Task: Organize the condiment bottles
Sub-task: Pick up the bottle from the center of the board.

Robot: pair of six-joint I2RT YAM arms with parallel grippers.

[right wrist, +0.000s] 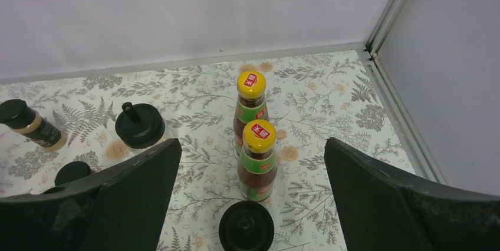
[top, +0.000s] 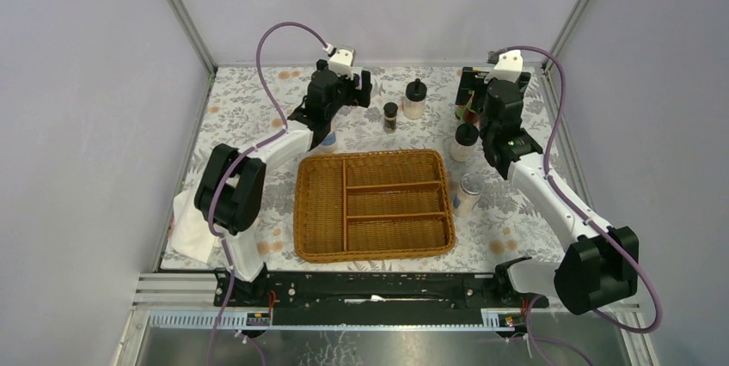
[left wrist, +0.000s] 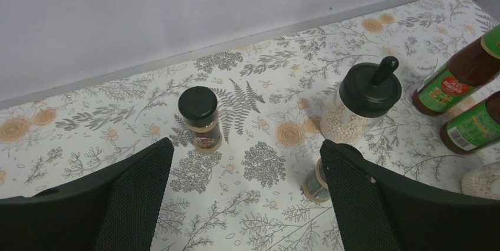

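Observation:
My left gripper [top: 354, 89] [left wrist: 247, 157] is open and empty over the back of the table. Ahead of it stand a dark black-capped jar [left wrist: 199, 118] [top: 390, 117] and a cream jar with a knobbed lid [left wrist: 365, 101] [top: 415, 100]. A second dark jar [left wrist: 314, 185] is partly hidden behind its right finger. My right gripper [top: 471, 95] [right wrist: 252, 145] is open and empty. Two yellow-capped red-green bottles [right wrist: 258, 158] [right wrist: 251, 101] stand in line between its fingers. The other cream jar [right wrist: 246, 226] [top: 464, 141] is just below. A silver-lidded shaker [top: 469, 194] stands right of the basket.
A wicker basket [top: 374, 250] with several compartments sits mid-table. A white cloth [top: 191, 224] lies at the left edge. The enclosure's back wall and right corner post [right wrist: 386, 12] are close behind the bottles. Something bluish [top: 330, 137] shows under the left arm.

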